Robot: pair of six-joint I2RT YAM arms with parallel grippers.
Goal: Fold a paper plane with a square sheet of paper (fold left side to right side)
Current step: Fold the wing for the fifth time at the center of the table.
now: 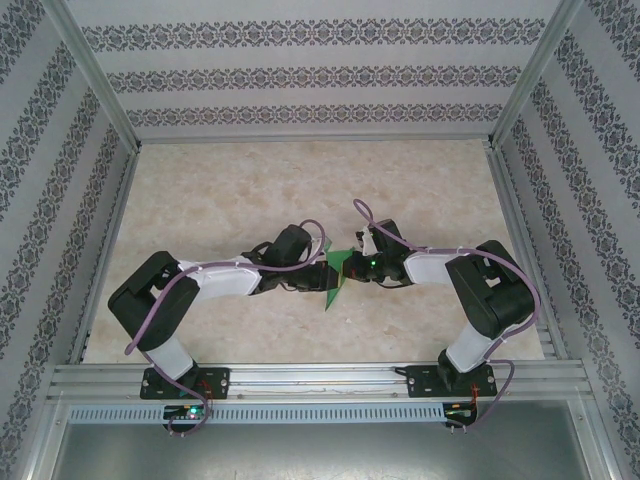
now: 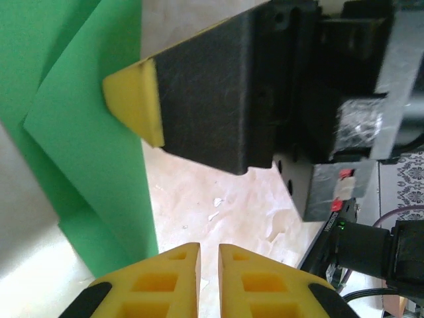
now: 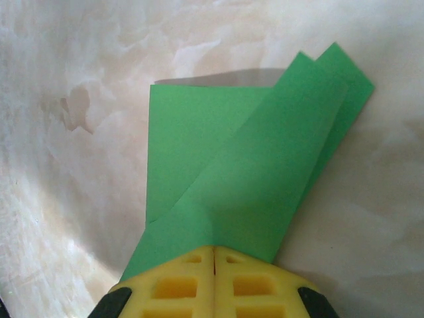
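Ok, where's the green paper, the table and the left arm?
green paper (image 3: 265,179), right wrist view, on the folded-over flap.
table (image 1: 300,185), top external view, on the bare marbled surface beyond the arms.
left arm (image 1: 215,277), top external view, on its white forearm link.

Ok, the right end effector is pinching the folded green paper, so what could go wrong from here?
One: the right end effector grips only a narrow end of the paper; a pull could tear it or let it slip. Two: the upper flaps lie uneven, so pressing now may set a crooked crease. Three: the left end effector, barely open beside the paper's edge, might nudge it off line.
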